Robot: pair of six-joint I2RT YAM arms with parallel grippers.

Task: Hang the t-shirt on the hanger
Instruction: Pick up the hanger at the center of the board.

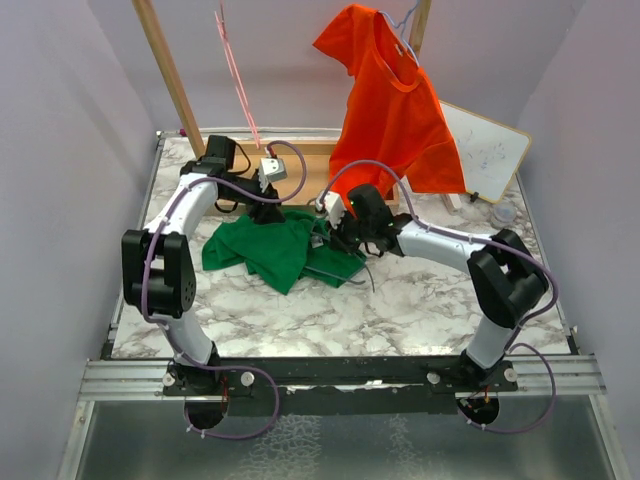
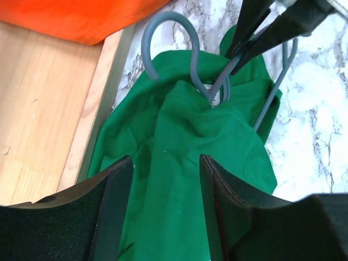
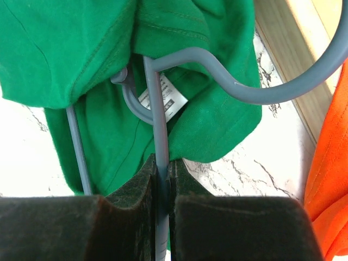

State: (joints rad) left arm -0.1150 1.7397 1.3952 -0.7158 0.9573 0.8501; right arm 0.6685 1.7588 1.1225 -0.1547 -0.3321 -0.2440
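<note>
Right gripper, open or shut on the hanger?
Shut: the right gripper pads pinch the hanger bar, no gap showing.

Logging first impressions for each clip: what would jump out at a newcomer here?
The orange-red t-shirt hanging at the back right catches the eye first, then the bright green t-shirt crumpled mid-table between both arms. Up close, the right gripper is shut on a bar of the blue-grey hanger amid the green cloth, while the left gripper hangs open just above the shirt.
</note>
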